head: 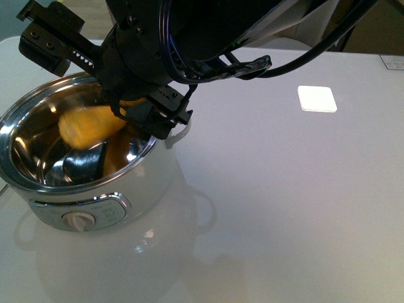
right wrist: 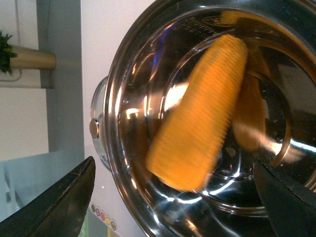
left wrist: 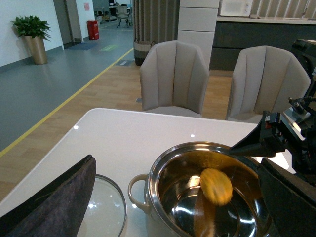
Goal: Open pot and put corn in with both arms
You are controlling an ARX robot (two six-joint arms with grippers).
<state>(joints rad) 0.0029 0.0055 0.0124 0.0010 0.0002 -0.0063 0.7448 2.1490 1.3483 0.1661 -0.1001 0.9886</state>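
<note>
1. Directly below the right gripper [right wrist: 173, 197], inside the steel bowl of the pot [head: 136, 189], is the corn [head: 88, 125], a yellow cob blurred in all three views and lying at a slant, with its orange reflection on the shiny wall beside it.
2. In the right wrist view the corn [right wrist: 197, 113] sits between the gripper's two dark fingertips [right wrist: 64, 202], which stand wide apart at either side of the picture; neither touches the cob, so the jaws are spread and hold nothing.
3. Whether the cob rests on the bowl's floor or hangs just above it cannot be told (the blur hides any contact).
4. The pot stands uncovered on the white table [head: 284, 208], its dial panel facing the front camera and a loop handle showing on the side beneath the right arm.
5. The right arm [head: 158, 44] reaches across the far rim of the pot, its black cables trailing off to the right.
6. Beside the pot, on the side away from the right gripper, the glass lid [left wrist: 106, 207] lies flat on the table, seen in the left wrist view.
7. The left gripper shows one dark padded finger [left wrist: 54, 202] resting against or over the lid's edge; its jaws are wide open.
8. Well apart from the pot, a small white square [head: 316, 98] lies on the table.
</note>
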